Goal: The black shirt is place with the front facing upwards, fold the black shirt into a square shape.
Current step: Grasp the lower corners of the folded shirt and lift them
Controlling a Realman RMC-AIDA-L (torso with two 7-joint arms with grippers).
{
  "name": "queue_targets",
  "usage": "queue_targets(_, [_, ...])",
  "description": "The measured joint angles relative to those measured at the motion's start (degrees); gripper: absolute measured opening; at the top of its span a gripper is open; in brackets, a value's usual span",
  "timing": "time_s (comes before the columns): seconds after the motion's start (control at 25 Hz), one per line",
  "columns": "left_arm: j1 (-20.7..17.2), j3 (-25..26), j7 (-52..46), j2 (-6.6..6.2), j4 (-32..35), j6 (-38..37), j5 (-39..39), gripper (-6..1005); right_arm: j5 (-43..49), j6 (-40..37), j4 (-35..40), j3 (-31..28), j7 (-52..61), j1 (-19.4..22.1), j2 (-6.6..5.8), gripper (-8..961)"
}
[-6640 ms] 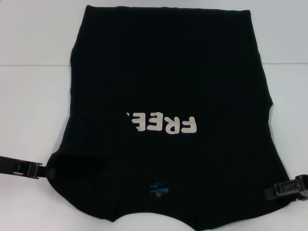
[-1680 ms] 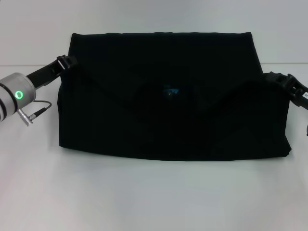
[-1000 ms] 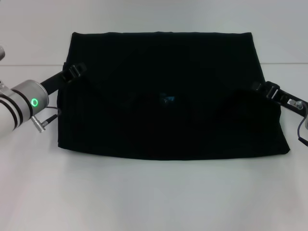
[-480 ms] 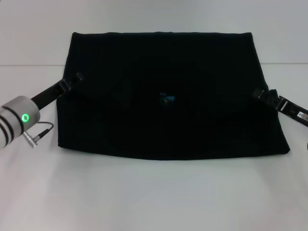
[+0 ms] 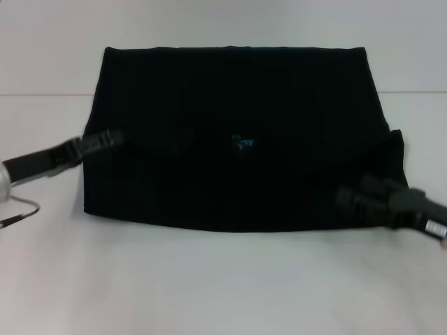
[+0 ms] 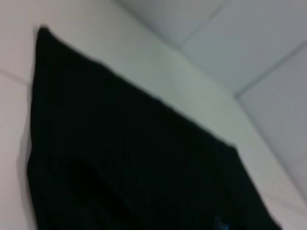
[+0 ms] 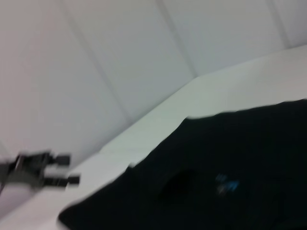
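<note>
Large plain black fabric T-shirt [image 5: 237, 139] flat on white table [image 5: 209, 286], already doubled into a wide rectangle; small blue neck label [image 5: 242, 142] showing near centre. No lettering visible. Long axis runs 9-to-3 in head view; short axis 12-to-6. Noticeably wider than deep, so not a square yet.

Left black gripper [image 5: 105, 139] at shirt's 9 o'clock edge, roughly mid-height, tip touching or just over the cloth. Finger state: open. Right black gripper [image 5: 360, 199] at about 4 o'clock, over the near right corner, lower than the left one. Also spread, not pinched, and no fabric is held.

Left wrist view: shirt surface and far corner only, own fingers not shown. Right wrist view: shirt with label [image 7: 226, 182], plus left gripper [image 7: 43, 172] far off past the opposite edge.

Key relation: both tools sit at opposite ends of the long axis, shirt body between them. Judgement: next fold likely across that axis, one short side carried toward the other. Either arm equally near its own end; the right one sits closer to a corner. Risk: layered cloth, easy to pinch only the top layer and drag the fold open.
</note>
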State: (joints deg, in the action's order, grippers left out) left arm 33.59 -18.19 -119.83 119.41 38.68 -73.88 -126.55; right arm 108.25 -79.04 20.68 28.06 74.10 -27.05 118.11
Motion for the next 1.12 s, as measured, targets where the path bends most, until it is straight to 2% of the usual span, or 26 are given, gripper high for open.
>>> queue_targets(0.16, [1.5,0.0,-2.1,-1.07,2.7,-4.3,-8.2,965,3.6,-2.5,0.0,2.0,-6.3,1.2,0.26,940])
queue_targets(0.4, [2.6,-1.3,-2.2,-1.32,3.3,-4.0,-12.7,969,6.9,-3.6,0.0,5.0,-11.1,1.3,1.22,938])
queue_targets(0.6, [2.0,-1.3,-2.2,-1.19,3.8,-0.4,-13.5,969,6.9,-3.6,-0.1,5.2,-11.1,1.3,1.30,936])
queue_targets(1.12, [2.4,-2.7,-3.4,-0.87,1.5,0.4,-15.3,968,6.2,-3.5,0.0,4.5,-10.8,0.7,1.39,935])
